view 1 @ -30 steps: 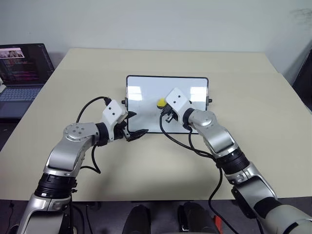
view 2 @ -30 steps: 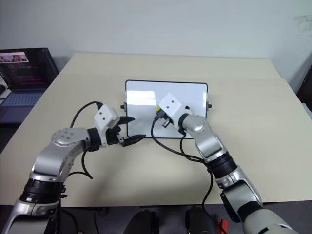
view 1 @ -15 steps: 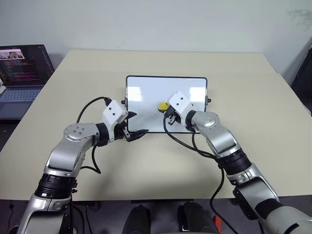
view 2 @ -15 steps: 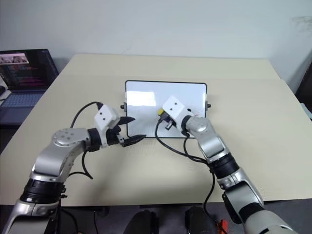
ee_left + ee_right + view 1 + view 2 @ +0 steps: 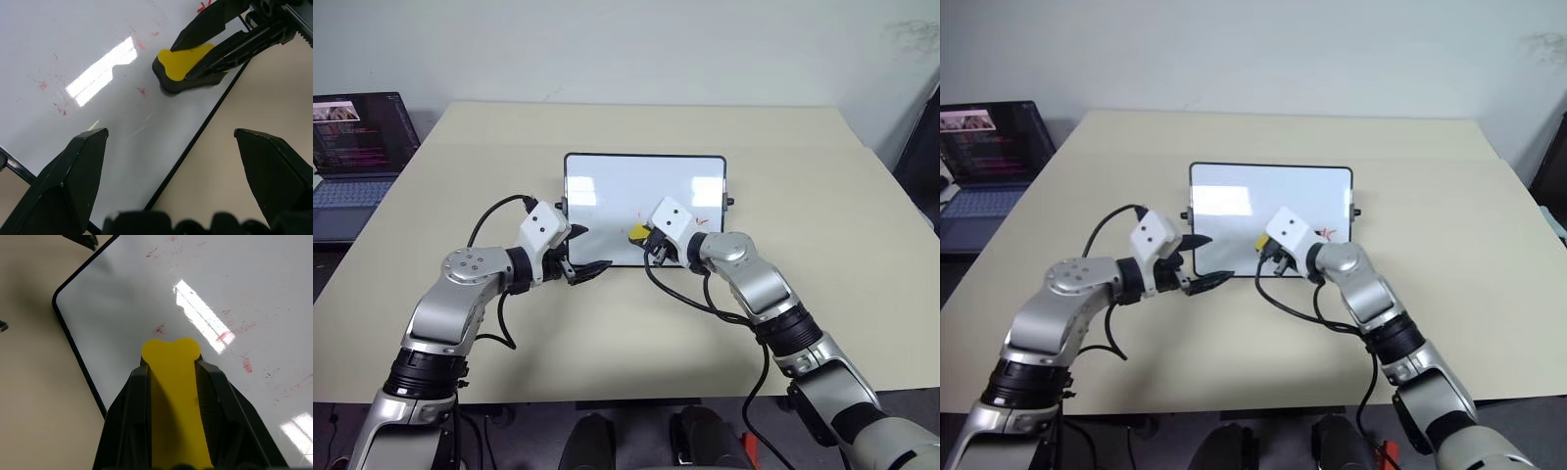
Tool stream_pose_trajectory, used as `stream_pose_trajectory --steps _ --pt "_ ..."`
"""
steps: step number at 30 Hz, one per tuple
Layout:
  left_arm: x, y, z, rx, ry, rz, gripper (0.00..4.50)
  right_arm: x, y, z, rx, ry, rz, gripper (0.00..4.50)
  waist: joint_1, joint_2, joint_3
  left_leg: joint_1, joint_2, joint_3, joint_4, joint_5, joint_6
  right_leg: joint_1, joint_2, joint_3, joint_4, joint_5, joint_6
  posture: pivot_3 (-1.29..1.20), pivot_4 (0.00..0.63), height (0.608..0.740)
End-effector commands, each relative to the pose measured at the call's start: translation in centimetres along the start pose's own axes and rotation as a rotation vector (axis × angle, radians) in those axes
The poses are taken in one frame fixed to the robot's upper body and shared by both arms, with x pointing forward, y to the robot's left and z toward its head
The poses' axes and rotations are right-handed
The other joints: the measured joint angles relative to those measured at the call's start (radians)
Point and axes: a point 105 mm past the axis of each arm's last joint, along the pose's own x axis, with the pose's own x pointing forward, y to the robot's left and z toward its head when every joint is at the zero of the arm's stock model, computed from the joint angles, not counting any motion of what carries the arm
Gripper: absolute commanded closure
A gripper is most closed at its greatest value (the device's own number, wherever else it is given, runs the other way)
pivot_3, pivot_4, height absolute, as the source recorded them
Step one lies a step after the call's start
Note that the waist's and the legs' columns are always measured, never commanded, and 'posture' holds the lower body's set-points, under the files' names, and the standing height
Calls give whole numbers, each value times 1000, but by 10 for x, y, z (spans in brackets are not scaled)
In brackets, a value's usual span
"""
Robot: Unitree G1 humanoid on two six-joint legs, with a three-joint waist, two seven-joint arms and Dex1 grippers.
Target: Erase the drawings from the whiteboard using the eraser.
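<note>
The whiteboard lies flat in the middle of the table. My right gripper is shut on the yellow, dark-based eraser, which rests on the board close to its near edge. The wrist view shows the eraser clamped between both fingers. One red scribble of the drawings shows beside the right wrist, and faint red smudges speckle the white surface. My left gripper hangs open over the board's near left edge with nothing between its fingers.
An open laptop with a lit screen sits off the table's far left corner. The beige table extends bare around the board. Black cables loop from both wrists above the tabletop.
My right gripper has drawn the eraser toward the board's near edge, and a red scribble now shows beside its wrist. The left arm has stayed still.
</note>
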Motion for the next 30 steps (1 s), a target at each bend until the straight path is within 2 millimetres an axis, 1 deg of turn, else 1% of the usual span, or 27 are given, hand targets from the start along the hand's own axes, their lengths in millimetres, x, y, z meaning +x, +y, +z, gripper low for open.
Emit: stream_pose_trajectory --steps 1,2,4,8,10,11,13,14,16,20,22,26,30 --pt "-1 -1 12 41 -30 -7 0 -6 -39 10 -17 -30 -194 3536 1 0 0 0 0 0 0 0 0 0 0 0 0 0 0 0 150 740" --pt "0 -2 12 41 -31 -8 0 -7 -45 15 -22 -51 -227 3536 1 0 0 0 0 0 0 0 0 0 0 0 0 0 0 0 150 740" --pt "0 -2 12 40 -31 -9 0 -7 -49 20 -24 -68 -247 3536 1 0 0 0 0 0 0 0 0 0 0 0 0 0 0 0 150 740" --pt "1 -2 12 39 -32 -10 0 -4 -43 15 -20 -46 -214 3536 2 0 0 -1 0 0 0 0 0 0 0 0 -1 0 0 0 150 740" --pt "0 -2 12 36 -33 -10 0 -4 -22 -7 -41 43 -91 3536 2 0 0 -1 0 0 0 0 0 0 -1 0 -1 0 0 0 150 740" --pt "0 -2 12 36 -33 -9 0 -4 -14 -15 -49 73 -49 3536 2 0 0 -1 0 0 0 0 0 0 -1 0 -2 0 0 0 150 740" --pt "0 -3 11 34 -33 -9 0 -6 -3 -20 -59 92 10 3536 2 0 0 -1 0 0 0 0 0 0 -1 0 -2 0 0 0 150 740" --pt "0 -3 11 33 -33 -10 0 -6 -3 -19 -60 87 4 3536 2 0 0 -1 0 0 0 0 0 0 -1 0 -1 0 0 0 150 740" --pt "1 -3 11 32 -33 -11 0 -6 -8 -16 -58 76 -33 3536 1 0 0 0 0 0 0 0 0 0 -1 0 -1 0 0 0 150 740" --pt "1 -5 11 30 -33 -16 0 -12 -43 -12 -73 69 -194 3536 1 0 0 1 0 0 0 1 1 1 0 0 0 0 0 0 150 740" --pt "1 -5 11 29 -33 -17 0 -16 -52 -14 -75 79 -223 3536 1 0 0 1 0 0 0 1 1 1 0 0 0 1 0 0 150 740" --pt "2 -6 11 27 -35 -19 0 -20 -58 -23 -80 113 -231 3536 7 -1 -1 1 -1 0 0 2 2 2 0 0 -1 1 0 0 150 740" --pt "3 -6 11 25 -36 -20 0 -19 -50 -29 -81 130 -188 3536 6 -1 -1 1 -1 0 0 2 2 2 0 0 -1 1 0 0 150 740"
